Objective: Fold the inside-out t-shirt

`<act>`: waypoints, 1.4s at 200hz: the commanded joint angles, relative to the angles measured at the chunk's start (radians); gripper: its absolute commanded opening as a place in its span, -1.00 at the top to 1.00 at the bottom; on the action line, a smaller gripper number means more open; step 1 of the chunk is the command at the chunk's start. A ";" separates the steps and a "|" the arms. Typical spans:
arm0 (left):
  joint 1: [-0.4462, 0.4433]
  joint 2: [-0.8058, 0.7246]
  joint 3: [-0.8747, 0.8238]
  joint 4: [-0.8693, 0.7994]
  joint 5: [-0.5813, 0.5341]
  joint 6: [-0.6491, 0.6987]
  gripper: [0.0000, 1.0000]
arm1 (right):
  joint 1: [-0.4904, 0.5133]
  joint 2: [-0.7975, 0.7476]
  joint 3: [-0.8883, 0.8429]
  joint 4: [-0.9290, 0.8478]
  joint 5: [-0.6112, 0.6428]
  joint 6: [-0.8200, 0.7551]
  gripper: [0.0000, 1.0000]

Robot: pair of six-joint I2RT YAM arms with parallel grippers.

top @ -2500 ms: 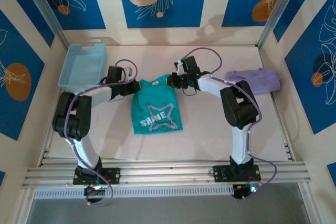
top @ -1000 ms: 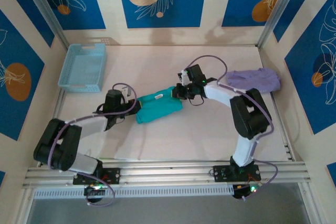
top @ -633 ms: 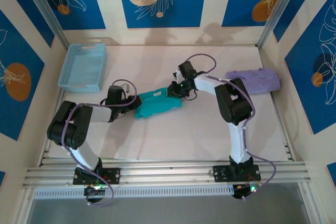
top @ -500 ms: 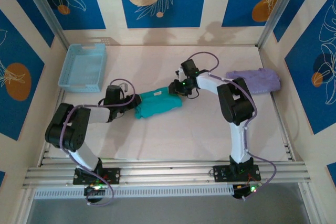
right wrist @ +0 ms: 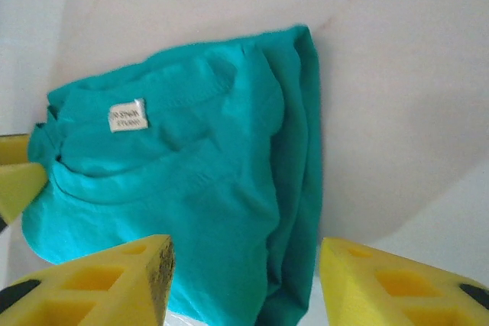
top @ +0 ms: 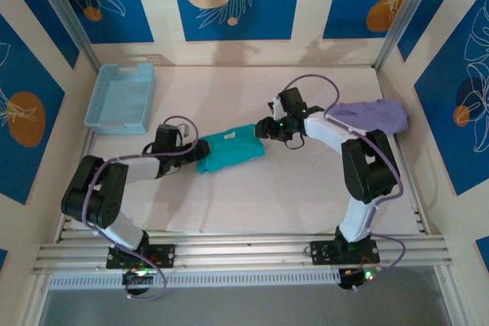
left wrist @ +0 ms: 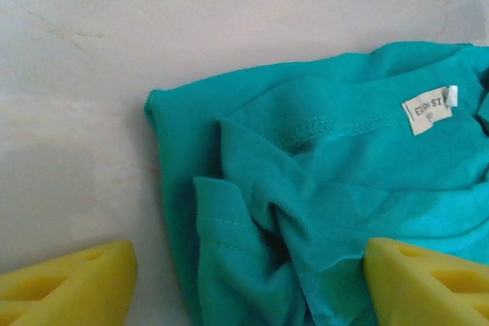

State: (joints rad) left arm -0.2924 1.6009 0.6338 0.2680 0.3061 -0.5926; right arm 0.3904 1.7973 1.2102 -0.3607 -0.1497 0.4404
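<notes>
The inside-out t-shirt lies on the table as a teal bundle folded into a short band, with its white neck label facing up. My left gripper is at the shirt's left end and stands open. In the left wrist view its yellow fingertips are spread wide over the rumpled cloth without pinching it. My right gripper is at the shirt's right end, also open. Its yellow pads straddle the folded edge of the shirt but are apart from it.
A light blue basket stands at the back left. A pale lavender folded garment lies at the back right, just beyond the right arm. Bare tabletop stretches in front of the shirt.
Both grippers have gone from shut to open and let go of the shirt. The right gripper has drawn back slightly to the right. The shirt, held up spread earlier, now rests folded.
</notes>
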 commanded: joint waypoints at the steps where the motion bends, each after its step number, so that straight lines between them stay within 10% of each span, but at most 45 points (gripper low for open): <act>1: -0.063 0.073 0.053 0.003 0.067 0.013 -0.51 | 0.004 0.004 -0.017 0.008 -0.025 -0.004 -0.05; 75: -0.129 0.182 0.164 -0.006 0.067 0.001 -0.06 | -0.039 -0.010 -0.073 -0.014 -0.009 0.016 -0.13; 105: -0.131 0.176 0.150 -0.003 0.060 0.000 -0.02 | -0.042 0.031 -0.069 0.003 -0.096 0.047 -0.47; 190: -0.132 0.176 0.140 0.020 0.068 -0.010 0.03 | 0.012 0.199 0.008 0.009 -0.106 0.111 -0.52; 280: -0.130 0.147 0.133 -0.016 0.002 0.014 0.04 | 0.014 0.148 -0.006 0.048 -0.087 0.118 0.38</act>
State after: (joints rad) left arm -0.4103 1.7630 0.7795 0.2901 0.3237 -0.5957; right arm 0.4141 1.9747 1.2274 -0.3031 -0.2527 0.5606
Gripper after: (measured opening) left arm 0.481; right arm 0.361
